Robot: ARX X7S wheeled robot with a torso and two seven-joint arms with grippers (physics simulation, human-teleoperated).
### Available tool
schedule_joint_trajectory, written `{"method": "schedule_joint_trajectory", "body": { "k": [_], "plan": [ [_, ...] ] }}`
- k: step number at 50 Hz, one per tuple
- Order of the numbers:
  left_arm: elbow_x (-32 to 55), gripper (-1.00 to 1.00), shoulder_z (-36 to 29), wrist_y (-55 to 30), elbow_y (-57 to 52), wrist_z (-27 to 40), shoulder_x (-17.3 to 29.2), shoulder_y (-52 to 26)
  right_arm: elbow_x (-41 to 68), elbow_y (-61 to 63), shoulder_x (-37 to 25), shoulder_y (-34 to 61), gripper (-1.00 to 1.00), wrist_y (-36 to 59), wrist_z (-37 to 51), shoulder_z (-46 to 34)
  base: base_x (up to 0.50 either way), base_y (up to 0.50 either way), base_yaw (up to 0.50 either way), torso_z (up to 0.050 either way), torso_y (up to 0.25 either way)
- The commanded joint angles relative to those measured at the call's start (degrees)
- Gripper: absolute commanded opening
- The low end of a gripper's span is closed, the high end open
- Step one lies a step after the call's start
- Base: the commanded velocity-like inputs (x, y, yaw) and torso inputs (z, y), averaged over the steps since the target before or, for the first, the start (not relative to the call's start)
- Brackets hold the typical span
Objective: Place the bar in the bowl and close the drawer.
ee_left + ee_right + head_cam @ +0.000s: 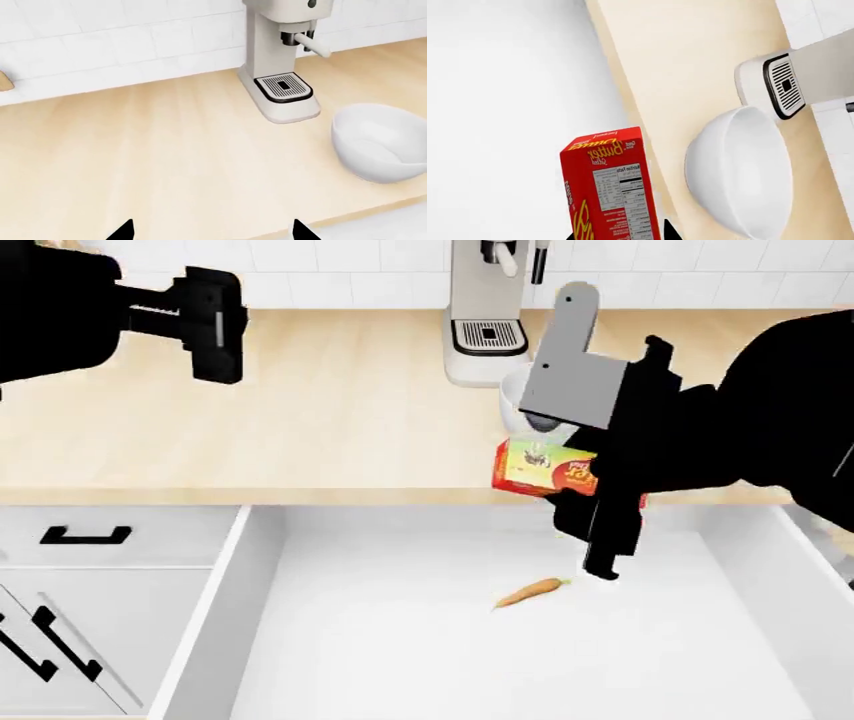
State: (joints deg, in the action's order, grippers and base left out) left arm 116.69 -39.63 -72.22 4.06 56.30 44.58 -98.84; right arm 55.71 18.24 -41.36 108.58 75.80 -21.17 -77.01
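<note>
The right hand pinches the bar, a red packet with yellow edging and "Butter" lettering, and holds it in the air over the front edge of the wooden surface, where the surface meets the open drawer. In the right wrist view the bar's long axis runs out from the hand, its lettered end pointing away; its near end and the fingertips on it are cut off by the frame edge. From the head camera the right arm hides most of the bowl, leaving only a white sliver just in front of the coffee machine. The wrist view shows more of the bowl, resting on the surface just beside the bar. A small carrot lies on the drawer's white floor. The left hand hangs well apart over the surface, fingertips spread and holding nothing.
</note>
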Motion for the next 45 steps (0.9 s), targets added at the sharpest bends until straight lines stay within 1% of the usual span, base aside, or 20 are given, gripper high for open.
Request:
{"method": "schedule_joint_trajectory", "body": {
  "k": [1, 8, 13, 19, 22, 25, 28, 31, 32, 35, 40, 45],
  "plan": [
    [-14.83, 1.00, -3.09, -1.17, 15.00, -9.51, -7.00, -9.05, -5.56, -16.16, 6.41, 4.48, -1.00, -2.58, 2.81, 5.32, 0.00, 0.00, 0.00, 0.000, 0.000],
    [-25.41, 1.00, -6.43, 2.46, 23.61, -17.59, -10.50, -13.24, -10.11, -27.37, 11.12, 4.65, -1.00, -7.23, 6.63, 7.77, 0.00, 0.00, 0.00, 0.000, 0.000],
    [-33.23, 1.00, -10.23, 6.17, 30.40, -23.15, -13.68, -15.73, -13.74, -39.61, 15.89, 4.69, -1.00, -10.79, 9.53, 9.31, 0.00, 0.00, 0.00, 0.000, 0.002],
    [-39.07, 1.00, -13.20, 10.51, 38.19, -28.23, -17.03, -17.26, -18.39, -56.27, 22.78, 4.27, -1.00, -15.51, 15.80, 11.42, 0.00, 0.00, 0.00, 0.000, 0.000],
    [-40.94, 1.00, -14.26, 12.19, 40.95, -29.96, -18.42, -17.39, -19.00, -61.49, 24.99, 4.32, -1.00, -17.77, 15.12, 11.81, 0.00, 0.00, 0.00, 0.000, 0.000],
    [-43.37, 1.00, -15.58, 14.57, 45.97, -32.57, -20.72, -18.10, -20.21, -67.59, 27.65, 4.20, -1.00, -21.05, 14.35, 11.70, 0.00, 0.00, 0.00, 0.000, 0.000],
    [-45.39, 1.00, -16.83, 16.44, 50.57, -35.04, -22.73, -18.71, -21.57, -76.61, 31.34, 4.70, -1.00, -24.90, 13.29, 11.70, 0.00, 0.00, 0.00, 0.000, 0.000],
    [-46.78, 1.00, -17.73, 17.87, 53.81, -36.97, -24.08, -18.86, -22.71, -91.06, 36.90, 6.39, -1.00, -29.96, 11.52, 12.38, 0.00, 0.00, 0.00, 0.000, 0.003],
    [-47.10, 1.00, -17.95, 18.21, 54.60, -37.43, -24.42, -18.86, -22.96, -93.06, 37.65, 6.53, -1.00, -30.38, 11.71, 13.06, 0.00, 0.00, 0.00, 0.000, 0.000],
    [-48.31, 1.00, -18.76, 19.53, 58.19, -39.47, -25.99, -18.98, -24.30, -93.18, 37.72, 5.89, -1.00, -28.72, 13.74, 16.85, 0.00, 0.00, 0.00, 0.000, 0.000],
    [-50.46, 1.00, -20.20, 21.65, 65.02, -43.20, -29.02, -19.86, -30.04, -93.20, 38.25, 4.82, -1.00, -27.57, 13.61, 23.21, 0.00, 0.00, 0.00, 0.000, 0.000],
    [-51.07, 1.00, -20.38, 22.15, 65.14, -43.27, -29.09, -20.56, -35.96, -93.19, 38.79, 4.75, -1.00, -26.77, 12.70, 29.11, 0.00, 0.00, 0.00, 0.000, 0.002]
  ]
}}
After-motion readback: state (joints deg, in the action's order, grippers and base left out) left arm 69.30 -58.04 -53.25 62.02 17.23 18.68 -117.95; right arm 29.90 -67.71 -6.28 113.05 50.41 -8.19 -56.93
